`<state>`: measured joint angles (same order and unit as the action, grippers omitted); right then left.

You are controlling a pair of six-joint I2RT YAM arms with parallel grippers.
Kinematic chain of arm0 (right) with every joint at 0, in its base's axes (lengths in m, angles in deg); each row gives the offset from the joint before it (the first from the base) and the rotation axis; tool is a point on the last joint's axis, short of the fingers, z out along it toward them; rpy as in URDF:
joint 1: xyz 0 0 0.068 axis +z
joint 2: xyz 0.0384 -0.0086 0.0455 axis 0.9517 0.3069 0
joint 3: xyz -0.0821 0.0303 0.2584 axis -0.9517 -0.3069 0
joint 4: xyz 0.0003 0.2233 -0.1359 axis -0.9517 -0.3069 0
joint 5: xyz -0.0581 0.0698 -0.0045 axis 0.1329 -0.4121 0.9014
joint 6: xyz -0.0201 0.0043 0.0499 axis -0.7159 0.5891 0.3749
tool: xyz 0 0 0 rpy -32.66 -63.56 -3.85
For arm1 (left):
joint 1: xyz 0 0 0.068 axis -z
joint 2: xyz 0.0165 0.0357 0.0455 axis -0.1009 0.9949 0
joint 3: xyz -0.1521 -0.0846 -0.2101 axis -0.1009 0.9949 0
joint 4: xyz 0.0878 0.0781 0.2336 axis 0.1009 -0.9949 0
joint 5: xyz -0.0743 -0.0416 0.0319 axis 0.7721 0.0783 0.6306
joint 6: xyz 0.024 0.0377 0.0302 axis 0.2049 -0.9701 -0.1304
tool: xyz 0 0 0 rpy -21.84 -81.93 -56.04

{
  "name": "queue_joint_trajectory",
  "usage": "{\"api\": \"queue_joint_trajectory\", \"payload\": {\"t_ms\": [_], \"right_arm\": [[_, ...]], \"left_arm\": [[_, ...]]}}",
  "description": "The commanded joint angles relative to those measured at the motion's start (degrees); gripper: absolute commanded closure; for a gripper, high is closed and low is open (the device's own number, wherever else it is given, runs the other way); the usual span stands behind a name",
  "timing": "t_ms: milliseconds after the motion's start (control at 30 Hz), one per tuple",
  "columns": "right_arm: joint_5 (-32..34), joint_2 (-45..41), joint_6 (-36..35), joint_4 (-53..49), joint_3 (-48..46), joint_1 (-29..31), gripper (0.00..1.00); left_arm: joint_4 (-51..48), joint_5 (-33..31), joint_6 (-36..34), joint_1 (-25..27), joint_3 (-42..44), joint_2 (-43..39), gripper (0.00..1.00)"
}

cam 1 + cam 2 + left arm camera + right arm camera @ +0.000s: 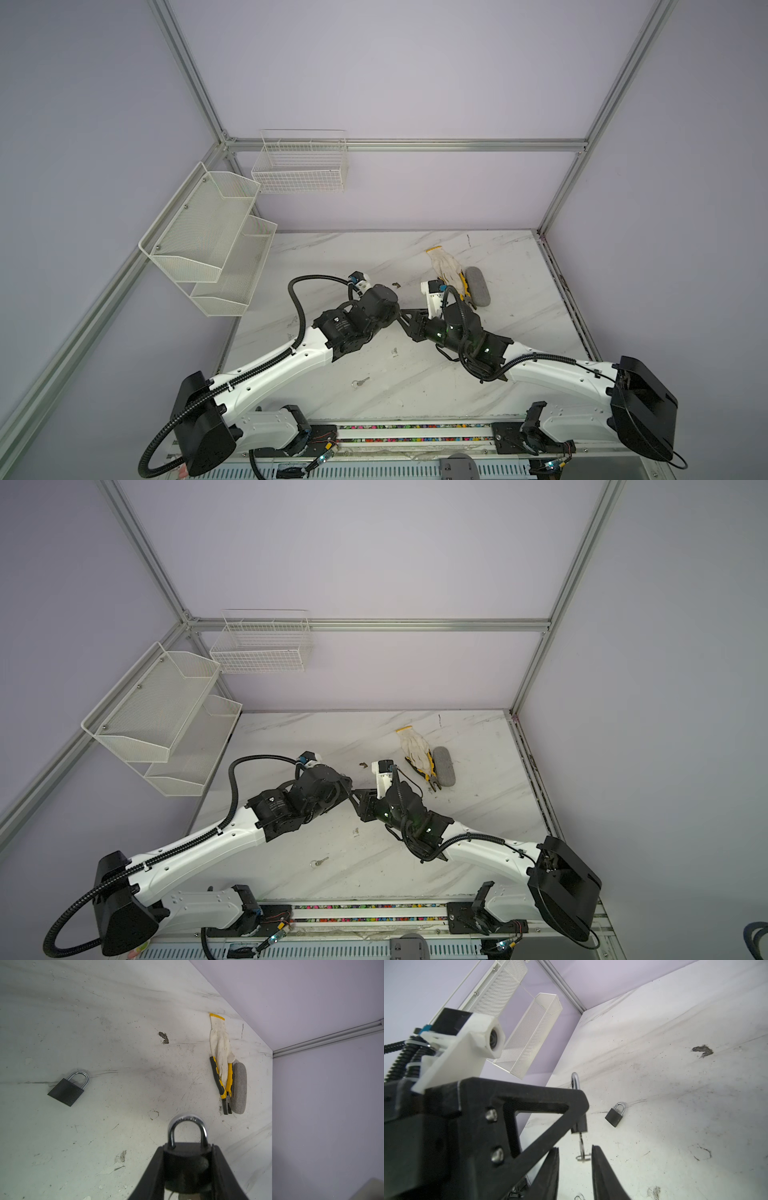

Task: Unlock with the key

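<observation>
A black padlock (pixel 187 1159) with a silver shackle is clamped by its body in my left gripper (pixel 188 1147), above the table. In the right wrist view this padlock (pixel 580 1124) shows partly behind a finger of my left gripper. The key (pixel 581 1141) sticks out of its underside, with its ring (pixel 583 1157) at the end. My right gripper (pixel 575 1147) is open, its fingers on either side of the key ring and apart from it. A second, closed padlock (pixel 66 1092) (pixel 614 1115) lies flat on the table. In both top views a loose key (pixel 360 382) (pixel 318 861) lies near the front.
A white glove (pixel 444 264), yellow pliers (pixel 220 1082) and a grey oval case (pixel 478 286) lie together at the back right. White mesh shelves (pixel 208 241) and a wire basket (pixel 299 166) hang on the left and back walls. The two arms meet mid-table.
</observation>
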<state>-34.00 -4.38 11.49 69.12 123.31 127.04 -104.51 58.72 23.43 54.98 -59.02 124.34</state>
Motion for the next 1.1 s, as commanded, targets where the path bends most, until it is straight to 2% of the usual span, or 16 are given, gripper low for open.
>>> {"api": "queue_joint_trajectory", "payload": {"t_ms": [0, 267, 700, 900, 967, 1067], "right_arm": [[-1.93, -0.49, 3.59, 1.95, -0.97, -0.24, 0.70], [-1.99, 2.48, 5.59, 2.19, -0.44, -0.72, 0.78], [0.35, 2.27, 2.65, 2.10, 0.35, -1.09, 0.90], [1.27, 2.47, 1.40, 1.94, 1.25, -1.27, 0.95], [2.20, 2.51, 0.62, 2.03, 1.55, -1.34, 1.00], [2.77, 2.48, -0.88, 2.12, 2.74, -1.41, 1.00]], "left_arm": [[1.00, -2.43, 0.52, -0.12, -0.57, -0.85, 1.00], [1.72, -2.49, 1.13, -0.18, -0.34, -0.87, 1.00], [2.05, -1.31, 0.85, -0.32, -0.35, -0.75, 1.00], [2.14, 2.92, -0.45, -0.33, -0.48, -0.80, 1.00], [2.19, 5.24, -1.25, -0.19, -0.93, -0.71, 1.00], [2.13, 8.34, -2.62, 0.27, -1.06, -0.17, 1.00]]}}
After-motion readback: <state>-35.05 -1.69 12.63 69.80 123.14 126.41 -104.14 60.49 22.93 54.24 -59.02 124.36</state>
